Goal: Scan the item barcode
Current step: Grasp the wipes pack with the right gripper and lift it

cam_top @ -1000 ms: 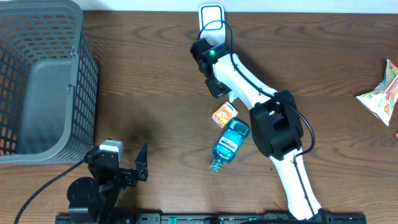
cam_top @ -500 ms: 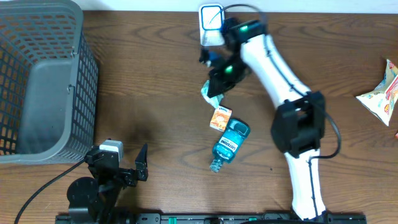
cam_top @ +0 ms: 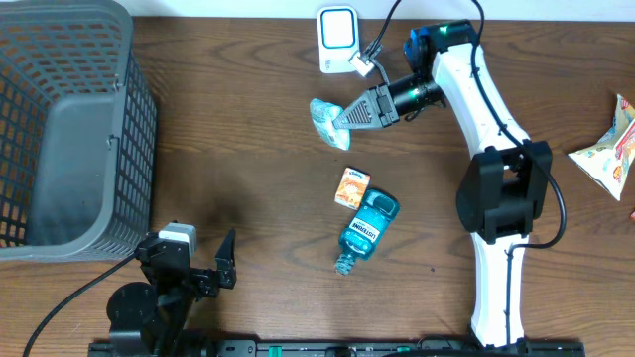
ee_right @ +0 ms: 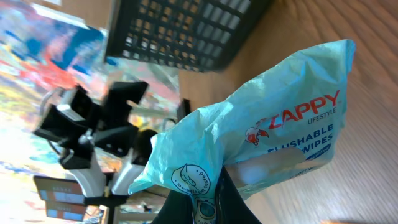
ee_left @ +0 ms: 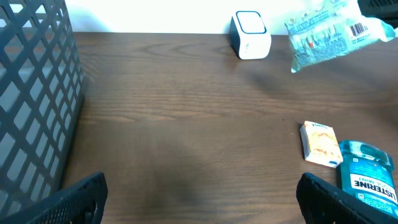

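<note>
My right gripper (cam_top: 350,116) is shut on one end of a teal wipes pack (cam_top: 326,113) and holds it off the table, a little below the white scanner (cam_top: 338,37) at the table's far edge. In the right wrist view the pack (ee_right: 280,137) fills the frame above the shut right gripper (ee_right: 202,202), printed side toward the camera. The left wrist view shows the wipes pack (ee_left: 326,34) in the air to the right of the scanner (ee_left: 250,43), with a barcode (ee_left: 356,29) on its near face. At the near edge my left gripper (cam_top: 198,263) stands open with nothing in it, its fingertips (ee_left: 74,199) wide apart.
A grey mesh basket (cam_top: 69,129) fills the left side. An orange box (cam_top: 352,185) and a blue mouthwash bottle (cam_top: 367,226) lie mid-table, below the held pack. A snack bag (cam_top: 607,149) lies at the right edge.
The right arm has swung from beside the orange box up and slightly to the left, carrying the wipes pack toward the scanner. The left arm has not moved.
</note>
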You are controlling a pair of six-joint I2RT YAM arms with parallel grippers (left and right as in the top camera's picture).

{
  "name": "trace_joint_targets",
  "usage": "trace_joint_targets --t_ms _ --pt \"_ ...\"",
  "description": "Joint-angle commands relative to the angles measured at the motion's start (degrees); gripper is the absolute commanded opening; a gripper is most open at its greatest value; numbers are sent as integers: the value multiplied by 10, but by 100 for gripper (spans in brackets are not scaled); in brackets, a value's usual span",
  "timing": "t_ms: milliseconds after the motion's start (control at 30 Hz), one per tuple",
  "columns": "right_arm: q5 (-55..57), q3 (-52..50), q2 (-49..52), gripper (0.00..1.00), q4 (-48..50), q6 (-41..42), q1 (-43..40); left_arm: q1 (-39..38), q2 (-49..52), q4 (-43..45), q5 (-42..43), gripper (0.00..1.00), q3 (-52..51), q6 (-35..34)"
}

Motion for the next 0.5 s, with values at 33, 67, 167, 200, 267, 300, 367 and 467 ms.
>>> trace_joint_targets --t_ms 33,67,167,200,267,300,367,467 --pt "-53 -3 -13 1 0 -33 18 3 -2 0 7 97 5 8" --pt "-49 -3 -14 1 0 -27 22 3 -2 0 7 97 5 8" --pt "-31 -3 -20 1 0 -2 27 3 -2 0 7 97 5 8" --pt "-23 -3 -25 1 0 10 27 3 -2 0 7 97 5 8" --pt "-4 -3 -39 1 0 28 29 3 -2 0 7 97 5 8" --pt "6 -3 -51 1 0 35 30 3 -2 0 7 97 5 8" --pt "15 -3 -76 1 2 39 32 3 -2 0 7 97 5 8" --pt "45 -5 -130 1 2 52 38 3 -2 0 7 97 5 8"
